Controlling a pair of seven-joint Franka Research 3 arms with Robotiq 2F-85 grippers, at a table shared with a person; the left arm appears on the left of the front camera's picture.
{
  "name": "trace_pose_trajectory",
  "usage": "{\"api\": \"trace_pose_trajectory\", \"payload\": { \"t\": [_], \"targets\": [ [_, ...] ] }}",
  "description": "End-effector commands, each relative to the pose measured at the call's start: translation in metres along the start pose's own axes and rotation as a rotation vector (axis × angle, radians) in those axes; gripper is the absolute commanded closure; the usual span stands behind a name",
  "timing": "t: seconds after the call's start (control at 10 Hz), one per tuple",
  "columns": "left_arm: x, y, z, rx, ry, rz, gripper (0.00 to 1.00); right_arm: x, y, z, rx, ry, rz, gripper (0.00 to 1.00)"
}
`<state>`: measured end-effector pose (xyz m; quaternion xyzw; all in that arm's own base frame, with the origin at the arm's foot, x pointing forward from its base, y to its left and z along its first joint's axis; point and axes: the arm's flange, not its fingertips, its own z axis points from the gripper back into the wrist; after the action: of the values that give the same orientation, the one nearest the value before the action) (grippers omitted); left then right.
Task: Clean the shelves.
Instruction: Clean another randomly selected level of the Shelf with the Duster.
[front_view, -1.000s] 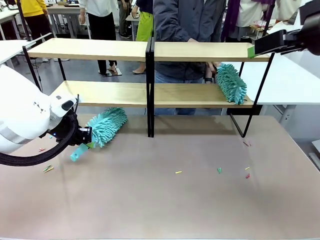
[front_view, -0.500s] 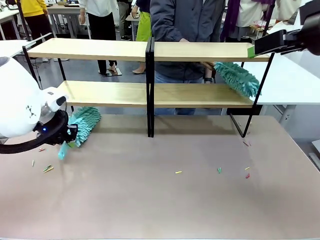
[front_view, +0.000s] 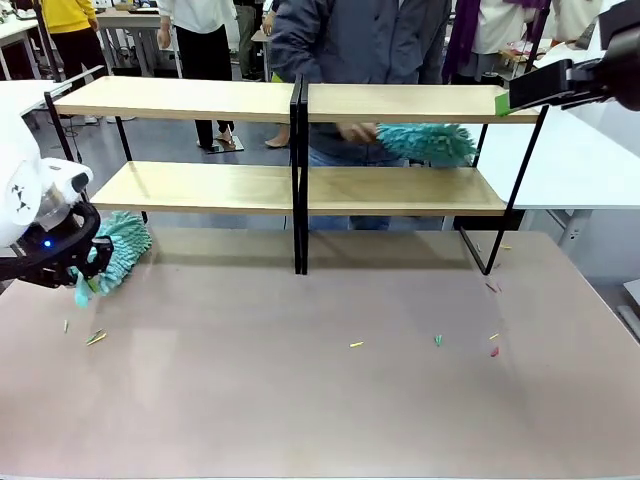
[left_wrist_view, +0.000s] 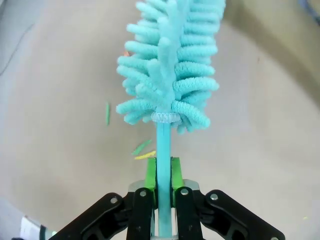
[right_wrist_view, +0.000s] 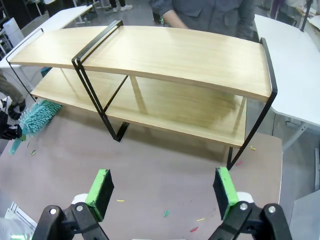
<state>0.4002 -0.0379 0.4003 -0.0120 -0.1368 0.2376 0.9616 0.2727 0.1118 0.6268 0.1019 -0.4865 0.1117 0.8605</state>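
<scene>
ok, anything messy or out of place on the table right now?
Yes: small coloured scraps litter the table. A few lie near the left gripper, shut on a teal duster; others lie toward the right end of the shelves, around. The shelves themselves stand straight.

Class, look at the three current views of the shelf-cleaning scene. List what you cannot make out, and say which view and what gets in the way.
- Left gripper, front view: its fingers are mostly hidden behind its own wrist housing.
- Person's hand, front view: motion-blurred, so the grip on the far duster is unclear.
- Scraps on the table: too small to identify.
- Left duster's tip, left wrist view: cut off by the top edge.
</scene>
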Motion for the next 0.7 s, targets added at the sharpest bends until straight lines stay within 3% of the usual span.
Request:
{"api": "trace_pose_trajectory", "payload": {
  "t": [0.0,0.3,0.6],
  "targets": [
    [-0.0334,0.0241,-0.0038,0.009,-0.129,0.05,0.87,0.0005,-0.0015,-0.0002,0.002,0.002,0.004,0.0],
    [-0.0402,0.0161,-0.0021,-0.073,-0.168,-0.061,0.87,0.0005,-0.0015,-0.0002,0.002,0.002,0.004,0.0],
    [-0.0432,0.0162,-0.0016,-0.094,-0.201,-0.09,0.87,0.0005,-0.0015,-0.0002,0.002,0.002,0.004,0.0]
  ]
}}
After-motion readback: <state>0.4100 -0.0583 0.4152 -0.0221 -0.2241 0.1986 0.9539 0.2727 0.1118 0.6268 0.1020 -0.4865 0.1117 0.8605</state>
